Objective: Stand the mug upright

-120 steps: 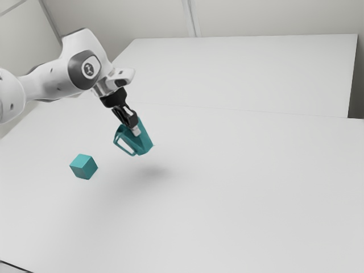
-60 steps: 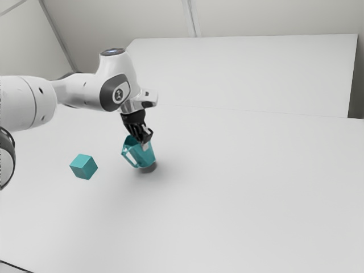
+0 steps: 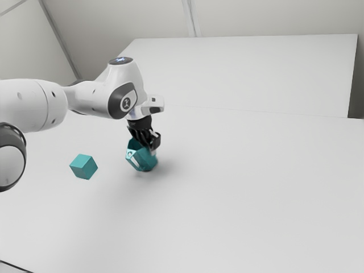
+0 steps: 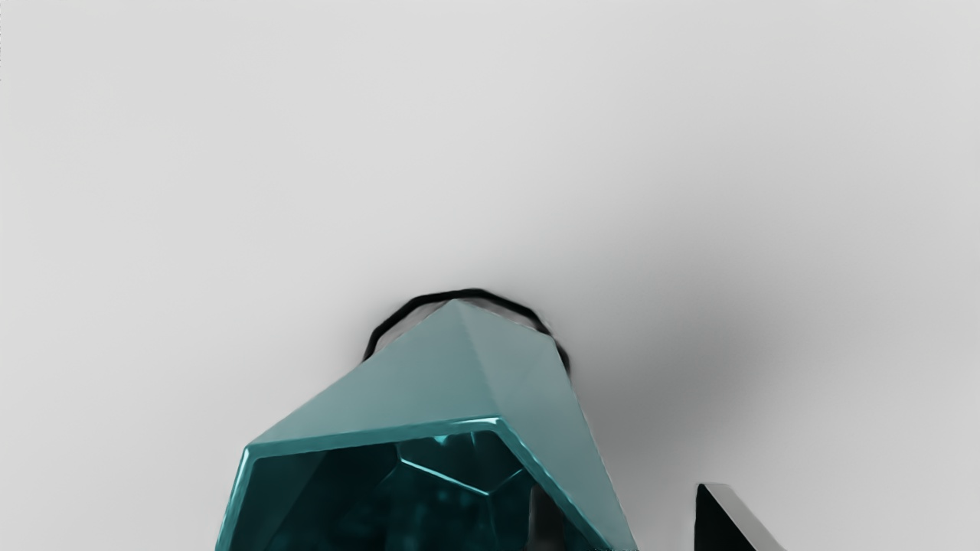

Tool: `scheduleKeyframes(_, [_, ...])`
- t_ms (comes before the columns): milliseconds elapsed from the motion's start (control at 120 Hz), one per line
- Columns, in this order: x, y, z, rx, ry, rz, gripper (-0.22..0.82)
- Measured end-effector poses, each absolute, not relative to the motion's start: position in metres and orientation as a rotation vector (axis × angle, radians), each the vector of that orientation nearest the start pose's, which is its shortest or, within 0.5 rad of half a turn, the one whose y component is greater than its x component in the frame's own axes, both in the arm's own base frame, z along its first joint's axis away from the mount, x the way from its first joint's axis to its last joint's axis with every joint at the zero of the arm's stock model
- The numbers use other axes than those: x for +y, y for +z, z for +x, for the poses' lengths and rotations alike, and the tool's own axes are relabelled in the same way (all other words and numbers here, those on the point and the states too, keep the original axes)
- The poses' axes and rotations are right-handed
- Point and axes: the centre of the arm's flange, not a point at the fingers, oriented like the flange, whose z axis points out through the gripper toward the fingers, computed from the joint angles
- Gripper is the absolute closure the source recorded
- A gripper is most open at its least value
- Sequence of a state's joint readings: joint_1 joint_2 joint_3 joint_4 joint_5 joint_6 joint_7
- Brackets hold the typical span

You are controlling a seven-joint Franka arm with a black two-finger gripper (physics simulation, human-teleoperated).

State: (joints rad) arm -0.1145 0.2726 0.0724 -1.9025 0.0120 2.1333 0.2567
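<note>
Starting from the exterior view's left, you have the arm [image 3: 85, 98] reaching in, and below it a small teal cube [image 3: 83, 166], well apart from the mug. Next comes the mug [image 3: 145, 162], teal and faceted, with its handle [image 3: 131, 162] toward the cube. It is at the tabletop [image 3: 244, 187] with its mouth up toward the tool [image 3: 149, 147]; it looks upright or nearly so, though you can't rule out a slight lean or be sure the base sits flat.

Your tool is open, straddling the mug's wall. In the wrist view one finger [image 4: 545, 524] is inside the mouth, near the wall, and the other finger [image 4: 710, 528] stands outside with a gap, so you have no grip on it. Whether the inner one touches, you can't tell.

Expect a light, stiff mug, probably smooth enough to slip or twist on its flat facets. If it needs holding, take the wall near the rim [image 4: 375, 434], pads square to one facet, and squeeze gently. Rubbing the inner finger on the wall could tip it, and the handle looks an awkward hold.
</note>
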Motion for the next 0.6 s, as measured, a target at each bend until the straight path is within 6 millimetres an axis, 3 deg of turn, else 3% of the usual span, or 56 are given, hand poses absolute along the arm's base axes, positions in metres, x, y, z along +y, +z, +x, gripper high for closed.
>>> scheduleKeyframes(100, [-0.029,0.365,0.61,0.466,0.043,-3.084,0.31])
scheduleKeyframes(225, [-0.029,0.402,0.604,0.455,-0.022,-3.088,0.17])
scheduleKeyframes(325, [-0.028,0.446,0.601,0.438,-0.082,-3.098,0.11])
scheduleKeyframes(517, [-0.015,0.552,0.613,0.388,-0.177,-3.098,0.04])
scheduleKeyframes(600, [-0.017,0.577,0.607,0.389,-0.158,-3.101,0.03])
